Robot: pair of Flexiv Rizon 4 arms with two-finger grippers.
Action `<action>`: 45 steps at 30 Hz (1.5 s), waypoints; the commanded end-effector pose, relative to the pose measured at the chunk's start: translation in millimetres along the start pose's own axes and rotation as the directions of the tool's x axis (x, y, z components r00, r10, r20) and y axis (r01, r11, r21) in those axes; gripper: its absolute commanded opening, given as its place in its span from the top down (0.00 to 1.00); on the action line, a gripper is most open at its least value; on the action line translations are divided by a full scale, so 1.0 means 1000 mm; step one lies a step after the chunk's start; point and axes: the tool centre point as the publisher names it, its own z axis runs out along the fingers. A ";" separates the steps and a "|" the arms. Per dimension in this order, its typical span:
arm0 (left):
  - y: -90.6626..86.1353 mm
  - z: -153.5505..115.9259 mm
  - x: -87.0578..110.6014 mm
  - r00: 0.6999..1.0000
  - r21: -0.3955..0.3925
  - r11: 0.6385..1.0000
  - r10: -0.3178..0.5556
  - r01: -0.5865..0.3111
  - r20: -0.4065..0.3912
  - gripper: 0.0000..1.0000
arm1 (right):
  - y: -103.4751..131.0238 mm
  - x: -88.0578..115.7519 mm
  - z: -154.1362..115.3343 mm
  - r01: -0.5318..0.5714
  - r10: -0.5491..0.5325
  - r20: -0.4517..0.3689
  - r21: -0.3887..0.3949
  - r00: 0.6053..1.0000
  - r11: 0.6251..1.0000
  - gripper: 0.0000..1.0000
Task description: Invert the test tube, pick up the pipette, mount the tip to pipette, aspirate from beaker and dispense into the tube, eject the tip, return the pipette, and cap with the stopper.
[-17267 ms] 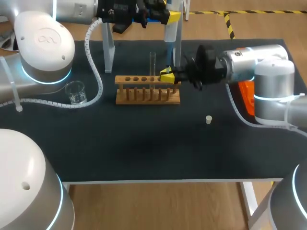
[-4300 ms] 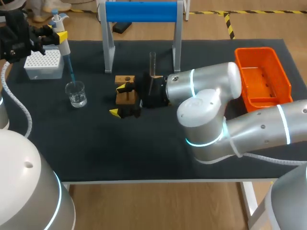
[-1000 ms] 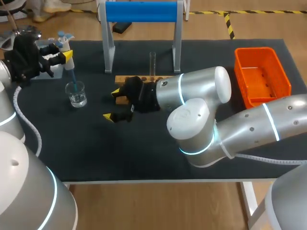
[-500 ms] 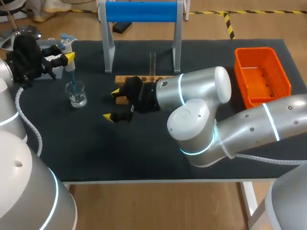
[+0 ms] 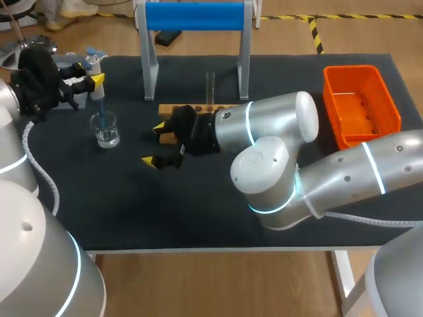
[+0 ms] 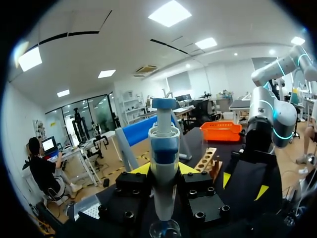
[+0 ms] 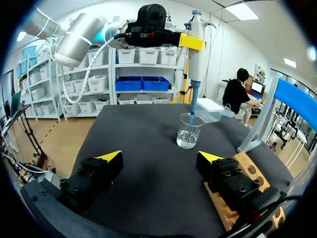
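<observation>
Clamping the pipette (image 5: 93, 64) from both sides with its yellow-tipped fingers, the left gripper (image 5: 94, 79) is hanging over the ten o'clock part of the black mat (image 5: 198, 205). The pipette is pointing downward, and its blue tip (image 5: 100, 105) is slanting toward five o'clock into the mouth of the beaker (image 5: 106, 129). The right wrist view is showing the tip's end (image 7: 191, 115) inside the rim of the beaker (image 7: 188, 131), though whether it is touching the liquid cannot be told. In the left wrist view the pipette (image 6: 164, 148) is standing upright between the left gripper's (image 6: 164, 171) fingers, with the beaker (image 6: 165, 230) directly under it.

The right gripper (image 5: 155, 144) is hovering low near the mat's middle, at four o'clock from the beaker, with its fingers spread wide apart and gripping nothing. From the right gripper (image 7: 161, 156), the beaker is sitting ahead at about one o'clock. The wooden rack (image 7: 247, 183) is lying just beside one finger, at three o'clock.

The wooden rack (image 5: 198, 109) is sitting at three o'clock from the beaker, partly hidden by the right arm (image 5: 271, 125). The test tube (image 5: 210, 86) is standing upright in it. A blue stand (image 5: 195, 16) is rising at the mat's twelve o'clock edge, and an orange bin (image 5: 360, 105) is resting at two o'clock.
</observation>
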 end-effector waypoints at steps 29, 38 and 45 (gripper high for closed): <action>0.017 0.003 0.000 1.000 0.002 1.000 -0.022 0.022 0.011 1.00 | 0.001 -0.001 -0.002 0.000 0.000 -0.005 0.004 1.000 1.000 0.00; 0.019 0.005 0.001 0.999 0.004 0.999 -0.034 0.034 0.006 1.00 | 0.001 -0.001 -0.002 0.000 0.000 -0.005 0.004 1.000 1.000 0.00; 0.020 0.006 0.001 0.999 0.012 0.999 -0.040 0.040 0.005 1.00 | 0.001 -0.001 -0.002 0.000 0.000 -0.005 0.004 1.000 1.000 0.00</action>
